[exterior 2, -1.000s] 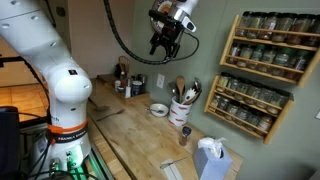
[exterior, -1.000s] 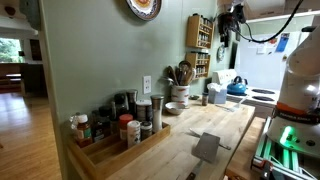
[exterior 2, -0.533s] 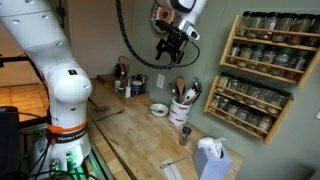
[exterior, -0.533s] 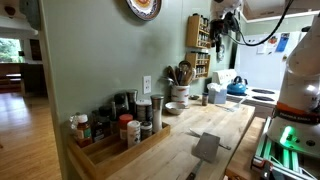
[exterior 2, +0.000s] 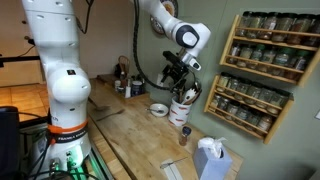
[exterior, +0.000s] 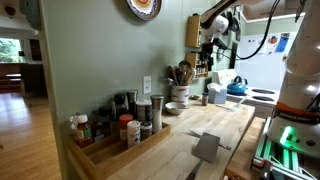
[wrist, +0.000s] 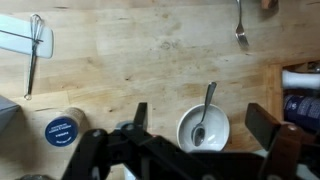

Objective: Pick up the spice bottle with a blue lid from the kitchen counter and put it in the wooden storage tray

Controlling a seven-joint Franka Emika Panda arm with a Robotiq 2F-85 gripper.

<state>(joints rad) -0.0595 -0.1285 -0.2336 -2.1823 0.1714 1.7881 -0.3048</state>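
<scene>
Your pincer (wrist: 200, 112) is opened wide and holds nothing. Between its fingers you look down only on a white bowl (wrist: 190, 135) with a spoon in it. In both exterior views the pincer hangs high above the kitchen counter (wrist: 150, 50), close to the wall-side edge. The spice bottle with a blue lid (wrist: 62, 130) is not under the gap. In the wrist view it stands outside the finger on the picture's left, toward the lower left corner, near the grey box but not touching it. It stands upright, so its long axis points straight at the camera and you see mostly the round lid. I judge that you must shift sideways over the lid before you go down. In the exterior views I cannot pick out the bottle with certainty. The wooden storage tray (exterior: 140, 148) lies well apart, at the opposite end of the counter, along the same wall edge.
</scene>
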